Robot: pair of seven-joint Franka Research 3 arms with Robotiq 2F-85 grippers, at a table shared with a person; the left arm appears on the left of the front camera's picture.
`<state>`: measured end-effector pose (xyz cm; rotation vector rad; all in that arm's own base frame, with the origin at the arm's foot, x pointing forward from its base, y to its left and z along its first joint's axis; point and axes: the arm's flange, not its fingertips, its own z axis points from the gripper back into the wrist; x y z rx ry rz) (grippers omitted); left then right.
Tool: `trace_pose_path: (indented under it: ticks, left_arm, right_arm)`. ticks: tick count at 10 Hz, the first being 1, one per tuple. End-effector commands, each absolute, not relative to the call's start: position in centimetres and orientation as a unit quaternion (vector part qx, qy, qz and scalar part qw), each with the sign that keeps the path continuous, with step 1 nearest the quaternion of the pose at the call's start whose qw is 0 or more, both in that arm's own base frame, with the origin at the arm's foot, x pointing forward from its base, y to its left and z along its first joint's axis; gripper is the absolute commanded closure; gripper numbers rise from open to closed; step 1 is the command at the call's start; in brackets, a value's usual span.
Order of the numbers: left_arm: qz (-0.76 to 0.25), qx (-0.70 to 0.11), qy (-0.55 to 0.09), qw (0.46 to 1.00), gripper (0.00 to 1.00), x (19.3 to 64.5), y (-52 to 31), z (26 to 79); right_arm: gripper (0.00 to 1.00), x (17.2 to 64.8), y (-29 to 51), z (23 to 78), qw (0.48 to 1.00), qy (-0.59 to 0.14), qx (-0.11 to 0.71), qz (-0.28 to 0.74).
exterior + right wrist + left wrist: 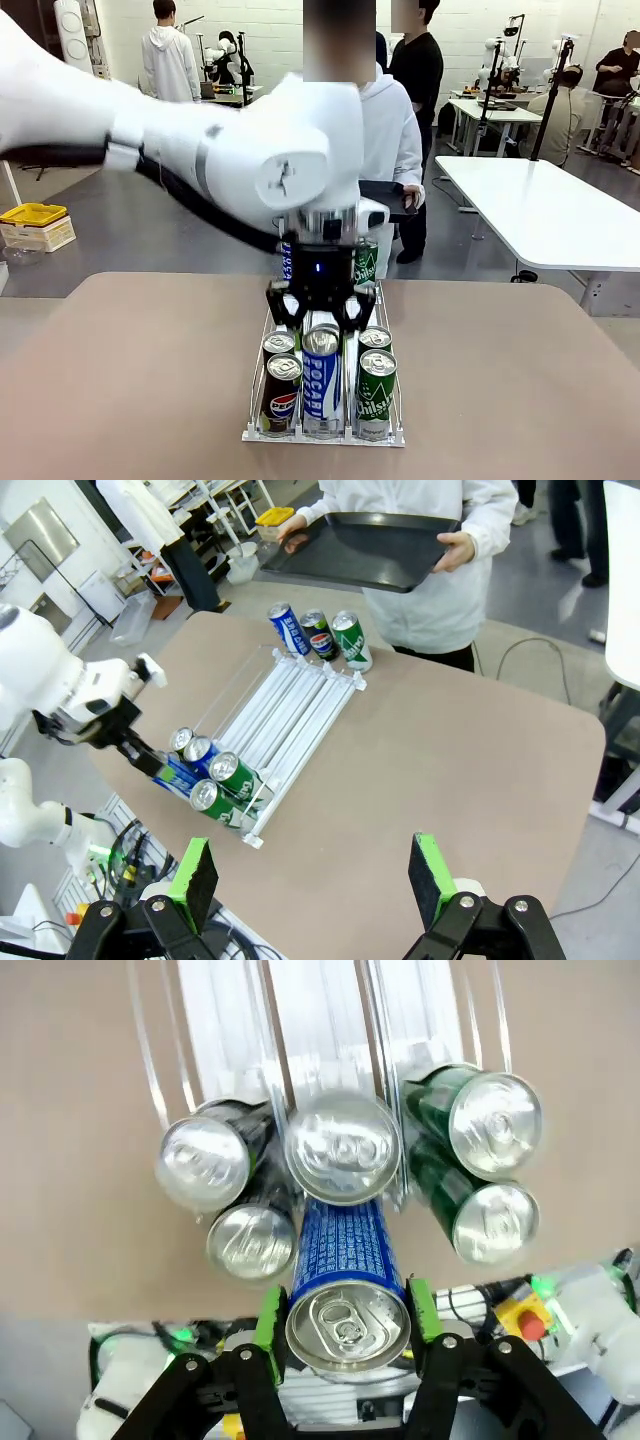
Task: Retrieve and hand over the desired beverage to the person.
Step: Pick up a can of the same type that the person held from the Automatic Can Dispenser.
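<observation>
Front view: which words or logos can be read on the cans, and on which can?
"POCARI": blue can in the left gripper.
"Chils…": front green can, and rear green can.
Black can: Pepsi globe with "PEPSI" on it.
Rear blue can: mostly hidden, only part of its lettering shows.
Blue can's fine print, left wrist view: too small.

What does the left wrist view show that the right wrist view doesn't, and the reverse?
Left wrist: close-up of the left gripper, green pads clamped on both sides of the blue can, whose tab end faces the camera. Right wrist: the person holding a black tray, three cans standing at the far end of the rack, and the right gripper open above the table. Both: the rack, with dark cans and green cans flanking the blue one.
</observation>
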<state>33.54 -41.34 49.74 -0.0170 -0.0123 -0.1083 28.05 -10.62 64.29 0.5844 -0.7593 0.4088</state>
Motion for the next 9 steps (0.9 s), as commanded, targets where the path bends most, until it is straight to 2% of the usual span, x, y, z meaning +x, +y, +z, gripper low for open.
trace_pose_path:
  ticks: [1, 5, 9]
  left_arm:
    - [-0.050, -0.020, -0.016, 0.998, 1.00, 33.8, -40.2, 57.5]
    - [-0.040, -0.005, -0.071, 0.997, 1.00, 36.7, -40.0, 66.8]
    - [-0.049, -0.042, -0.079, 0.995, 1.00, 44.2, -38.3, 68.2]
  right_arm:
    - [0.00, 28.1, -10.7, 64.2, 0.864, -0.364, 0.284, 0.201]
    - [0.00, 28.1, -10.7, 64.2, 0.864, -0.364, 0.284, 0.201]
    - [0.00, 28.1, -10.7, 64.2, 0.864, -0.364, 0.284, 0.201]
